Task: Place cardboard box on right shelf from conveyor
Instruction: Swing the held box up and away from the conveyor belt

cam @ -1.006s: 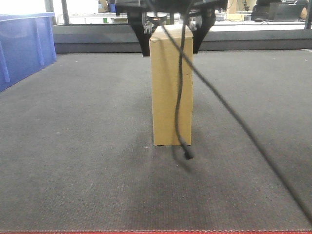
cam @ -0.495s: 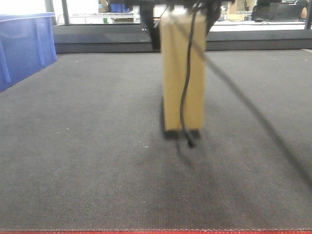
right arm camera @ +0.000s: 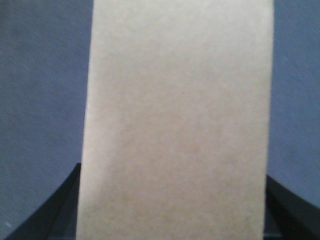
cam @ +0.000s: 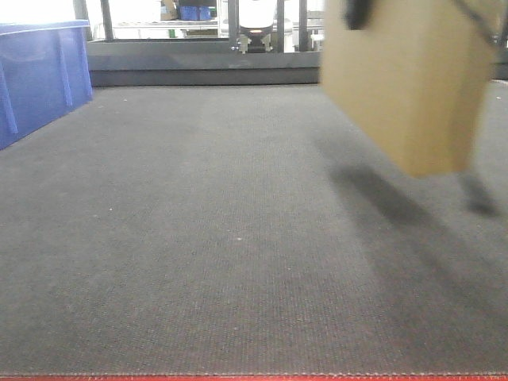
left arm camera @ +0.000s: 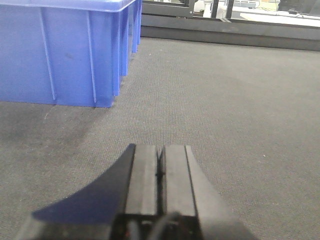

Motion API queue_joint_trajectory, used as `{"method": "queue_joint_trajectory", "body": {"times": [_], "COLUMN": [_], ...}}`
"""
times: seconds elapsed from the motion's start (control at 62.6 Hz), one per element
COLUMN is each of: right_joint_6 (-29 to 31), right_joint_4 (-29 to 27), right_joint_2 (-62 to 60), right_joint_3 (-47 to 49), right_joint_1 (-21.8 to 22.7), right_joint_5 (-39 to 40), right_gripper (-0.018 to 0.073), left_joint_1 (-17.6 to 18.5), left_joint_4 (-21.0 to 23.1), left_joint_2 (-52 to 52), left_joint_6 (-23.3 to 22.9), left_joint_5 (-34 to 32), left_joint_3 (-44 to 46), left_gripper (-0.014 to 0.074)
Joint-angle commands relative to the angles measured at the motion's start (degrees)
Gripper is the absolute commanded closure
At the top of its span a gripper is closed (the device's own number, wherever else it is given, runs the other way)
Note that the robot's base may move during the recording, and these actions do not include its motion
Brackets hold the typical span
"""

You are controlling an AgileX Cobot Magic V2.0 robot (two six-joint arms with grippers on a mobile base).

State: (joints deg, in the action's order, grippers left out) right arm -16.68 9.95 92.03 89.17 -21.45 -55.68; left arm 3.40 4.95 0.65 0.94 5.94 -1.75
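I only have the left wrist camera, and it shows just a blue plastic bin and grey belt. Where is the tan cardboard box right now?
Observer: In the front view the tall tan cardboard box hangs at the upper right, tilted and off the dark grey textured conveyor belt.
Operator: Is anything holding it?
Observer: Yes. In the right wrist view it fills the gap of the right pincer, with a dark finger showing at each lower corner.
Operator: What's beneath it?
Observer: Its dark shadow lies on the belt below it. The box itself is blurred.
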Motion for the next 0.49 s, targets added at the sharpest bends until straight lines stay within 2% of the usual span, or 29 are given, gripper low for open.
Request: {"method": "queue_joint_trajectory", "body": {"times": [0.0,0.239,0.479], "right_joint_6": [1.37,1.37,1.32], "right_joint_4": [0.19,0.08,-0.35], "right_joint_2": [-9.31,-27.96,-47.21], "right_joint_3": [-7.33,-30.41,-44.88], "right_joint_1": [3.06,10.44,11.65], "right_joint_5": [8.91,19.05,23.77], "right_gripper": [0.0343,0.0343,0.0343], "left_joint_1": [0.01,0.01,0.01], "left_joint_4": [0.27,0.27,0.27], "left_joint_2": [0.72,0.72,0.72], "left_joint_6": [-0.29,-0.29,-0.29], "left_joint_5": [-5.18,-5.18,-5.18], "left_joint_3": [0.16,0.16,0.16], "left_gripper": [0.0715,0.0715,0.0715]}}
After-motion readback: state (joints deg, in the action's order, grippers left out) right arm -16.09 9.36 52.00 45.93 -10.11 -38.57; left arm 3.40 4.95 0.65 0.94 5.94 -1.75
